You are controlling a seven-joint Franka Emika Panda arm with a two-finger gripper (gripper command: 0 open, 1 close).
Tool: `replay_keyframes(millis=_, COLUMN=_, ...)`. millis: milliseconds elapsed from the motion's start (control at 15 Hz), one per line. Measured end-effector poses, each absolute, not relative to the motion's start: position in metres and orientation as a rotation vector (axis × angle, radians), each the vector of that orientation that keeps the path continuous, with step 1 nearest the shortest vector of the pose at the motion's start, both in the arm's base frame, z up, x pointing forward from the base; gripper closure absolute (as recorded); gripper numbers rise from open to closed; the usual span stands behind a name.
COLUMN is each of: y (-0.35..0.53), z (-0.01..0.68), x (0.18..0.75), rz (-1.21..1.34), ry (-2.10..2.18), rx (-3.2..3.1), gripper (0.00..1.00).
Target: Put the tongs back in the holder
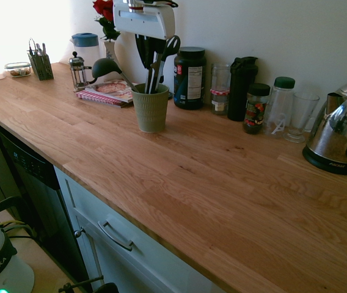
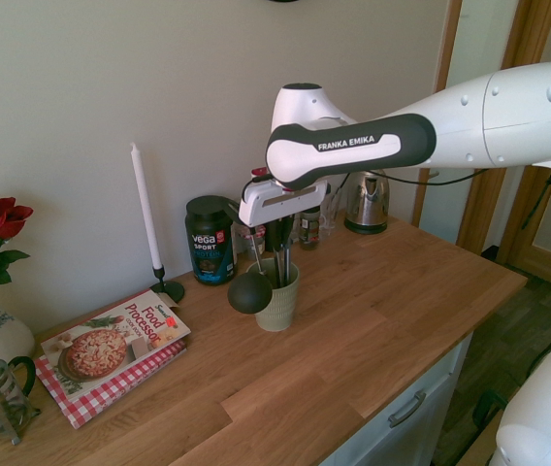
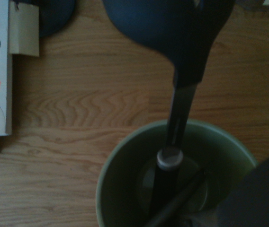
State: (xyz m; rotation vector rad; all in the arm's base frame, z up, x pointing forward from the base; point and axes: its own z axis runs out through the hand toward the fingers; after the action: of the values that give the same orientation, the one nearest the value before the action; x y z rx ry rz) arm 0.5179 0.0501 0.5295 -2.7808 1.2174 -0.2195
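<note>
Tongs [image 1: 151, 70] hung upright near the frame's upper middle, pinched in the claw [image 1: 149, 38], tips already inside the holder [image 1: 150, 110] on the counter [image 1: 210, 183]; release remained.

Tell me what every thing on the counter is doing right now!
Long dark tongs: upright, lower end inside the cup, gripped.
Ribbed pale green holder cup: upright, holding utensils.
Robot's fingers: shut on the tongs.
Black plastic ladle: leaning out of the cup.
Shiny steel kettle: lid closed.
Clear drinking glass: upright, empty.
Tall white candle: upright, unlit.
Paper cookbook: closed, lying flat.
</note>
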Motion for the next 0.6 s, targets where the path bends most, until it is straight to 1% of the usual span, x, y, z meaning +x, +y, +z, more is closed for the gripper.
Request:
replay_keyframes(millis=400, y=0.049, z=0.529, x=0.511, rz=-0.215, ry=1.206, rx=-2.791, gripper=0.00)
replay_keyframes(millis=600, y=0.045, z=0.565, x=0.494, rz=-0.250, ry=1.183, rx=-2.775, gripper=0.00)
